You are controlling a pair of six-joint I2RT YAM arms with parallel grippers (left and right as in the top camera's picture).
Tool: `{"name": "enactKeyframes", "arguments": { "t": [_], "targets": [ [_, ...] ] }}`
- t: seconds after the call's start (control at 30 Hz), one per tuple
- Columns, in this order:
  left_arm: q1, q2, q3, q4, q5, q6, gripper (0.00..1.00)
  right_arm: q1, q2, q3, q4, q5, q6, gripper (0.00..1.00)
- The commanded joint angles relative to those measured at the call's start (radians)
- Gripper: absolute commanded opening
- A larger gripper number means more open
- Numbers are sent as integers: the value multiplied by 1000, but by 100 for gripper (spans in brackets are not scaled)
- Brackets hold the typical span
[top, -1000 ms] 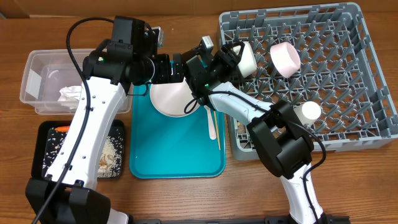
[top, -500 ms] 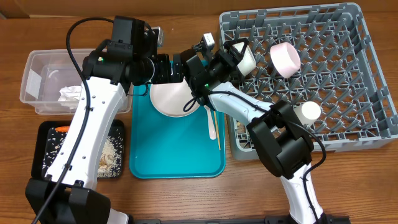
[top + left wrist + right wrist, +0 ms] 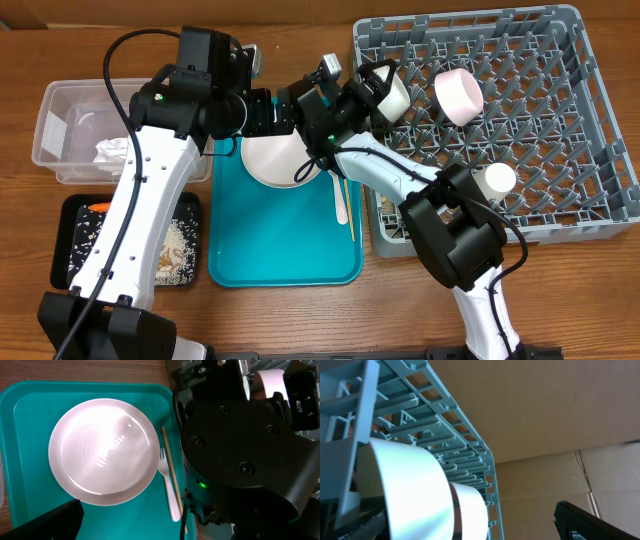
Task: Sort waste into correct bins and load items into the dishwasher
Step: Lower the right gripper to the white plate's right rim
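While its jaws stand spread wide, the right gripper (image 3: 380,90) straddles a white bowl (image 3: 397,97) without clamping it. The bowl stands on edge in the upper left corner of the grey dish rack (image 3: 560,140). At frame centre the left gripper (image 3: 268,112), jaws apart and empty, hangs over a pale plate (image 3: 102,450) on the teal tray (image 3: 30,405). A white fork (image 3: 169,485) and a wooden stick (image 3: 170,460) lie just right of the plate.

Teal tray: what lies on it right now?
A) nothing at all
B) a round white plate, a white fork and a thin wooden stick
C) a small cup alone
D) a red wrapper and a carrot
B: the left wrist view shows the plate, the fork and the wooden stick lying on the teal tray.
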Motion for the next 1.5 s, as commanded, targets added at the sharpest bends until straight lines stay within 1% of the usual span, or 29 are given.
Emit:
{"name": "enactKeyframes", "arguments": {
  "t": [0.0, 0.2, 0.4, 0.77, 0.9, 1.0, 1.33, 1.47],
  "targets": [
    [2, -8, 27, 27, -5, 10, 100, 72, -62, -5, -28, -25, 98, 100],
    [2, -8, 27, 27, -5, 10, 100, 85, -62, -5, -151, -58, 232, 100],
    [2, -8, 27, 27, -5, 10, 100, 109, -62, -5, -290, -134, 406, 100],
    [2, -8, 27, 27, -5, 10, 100, 119, -63, -5, -449, -277, 646, 100],
    [2, -8, 27, 27, -5, 10, 100, 119, -64, -5, -497, -332, 678, 100],
    [2, -8, 27, 27, -5, 10, 100, 122, -64, -5, -529, -336, 710, 100],
    [2, -8, 27, 27, -5, 10, 100, 124, -64, -5, -549, -336, 712, 100],
    [2, -8, 27, 96, 22, -109, 100, 124, -64, -5, -544, -336, 713, 100]
  ]
}}
